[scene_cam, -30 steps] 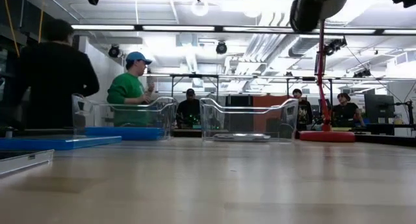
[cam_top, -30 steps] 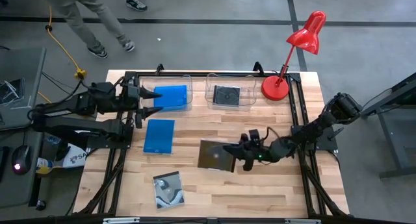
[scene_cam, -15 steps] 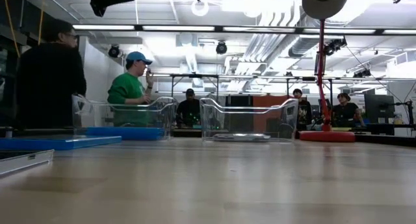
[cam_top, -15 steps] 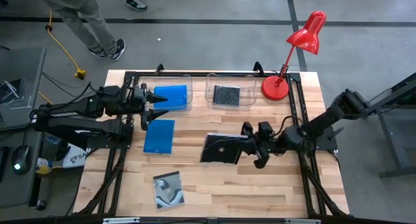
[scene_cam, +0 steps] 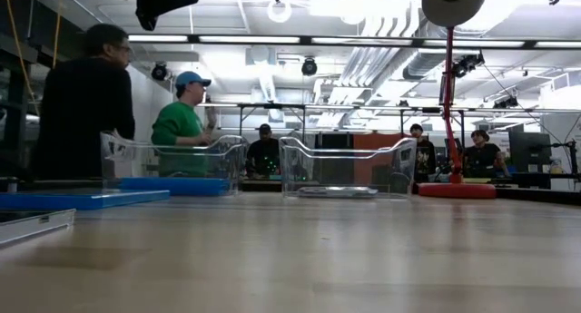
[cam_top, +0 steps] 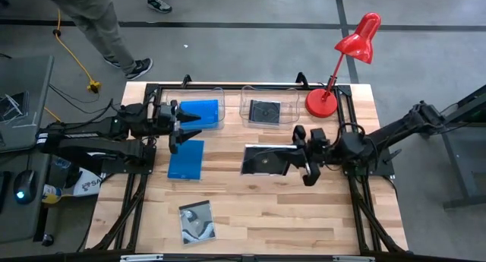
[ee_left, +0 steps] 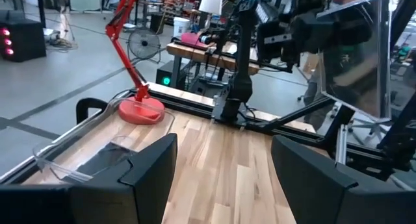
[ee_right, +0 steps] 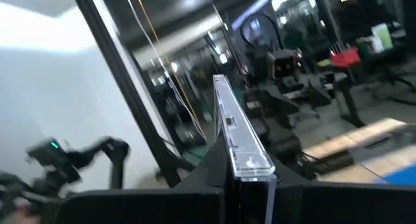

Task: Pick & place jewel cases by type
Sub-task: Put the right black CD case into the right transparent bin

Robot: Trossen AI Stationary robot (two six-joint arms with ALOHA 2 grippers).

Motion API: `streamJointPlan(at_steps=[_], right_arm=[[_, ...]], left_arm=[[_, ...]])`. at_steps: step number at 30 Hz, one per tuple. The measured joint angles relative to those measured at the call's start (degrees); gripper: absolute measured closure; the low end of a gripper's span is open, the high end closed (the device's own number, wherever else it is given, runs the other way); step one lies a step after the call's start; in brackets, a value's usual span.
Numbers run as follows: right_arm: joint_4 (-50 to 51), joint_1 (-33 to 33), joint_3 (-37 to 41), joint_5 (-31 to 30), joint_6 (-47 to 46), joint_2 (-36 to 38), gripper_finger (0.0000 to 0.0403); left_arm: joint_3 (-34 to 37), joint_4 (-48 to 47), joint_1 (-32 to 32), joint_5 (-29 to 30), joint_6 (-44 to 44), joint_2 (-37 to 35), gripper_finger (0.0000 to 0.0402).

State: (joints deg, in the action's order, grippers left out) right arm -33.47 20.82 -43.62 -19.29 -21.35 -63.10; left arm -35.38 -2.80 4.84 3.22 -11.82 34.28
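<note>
- A black jewel case (cam_top: 266,160) is shown at the centre of the high view, raised off the table (cam_top: 250,216) and clamped edge-on between the fingers of the right gripper (cam_top: 301,155); its thin edge (ee_right: 239,141) fills the middle of the right wrist view.
- One black case (cam_top: 265,111) is seen lying in the right clear tub (cam_top: 287,102), upper centre of the frame.
- One blue case (cam_top: 199,112) is seen in the left clear tub (cam_top: 218,95); a second blue case (cam_top: 186,159) lies on the wood just below it.
- A swirl-covered case (cam_top: 197,221) remains at the lower left of the table.
- The left gripper (cam_top: 190,127) hangs above the blue cases, fingers apart and empty.
- Sorting is judged under way: two cases binned, one carried, two left on the table.
- A red lamp (cam_top: 338,57) stands at the upper right.
</note>
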Motion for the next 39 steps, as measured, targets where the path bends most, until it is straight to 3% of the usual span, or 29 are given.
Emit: streamJointPlan(at_steps=[7, 11, 19, 39], right_arm=[[25.99, -4.56, -13.55, 2.25, 0.79, -0.92, 0.0401], [32.83, -6.77, -18.95, 2.2, 3.38, -1.85, 0.0401], [32.96, -9.77, -21.24, 2.98, 6.61, -1.85, 0.0401], [33.63, -17.65, -21.2, 3.05, 3.35, -3.56, 0.0401]], left_arm=[[0.04, -0.05, 0.0, 0.37, 0.05, 0.0, 0.0154], [0.04, -0.05, 0.0, 0.4, 0.07, 0.0, 0.0154], [0.04, -0.09, 0.0, 0.66, 0.13, 0.0, 0.0154], [0.02, -0.07, 0.02, 1.42, -0.01, 0.0, 0.0154]])
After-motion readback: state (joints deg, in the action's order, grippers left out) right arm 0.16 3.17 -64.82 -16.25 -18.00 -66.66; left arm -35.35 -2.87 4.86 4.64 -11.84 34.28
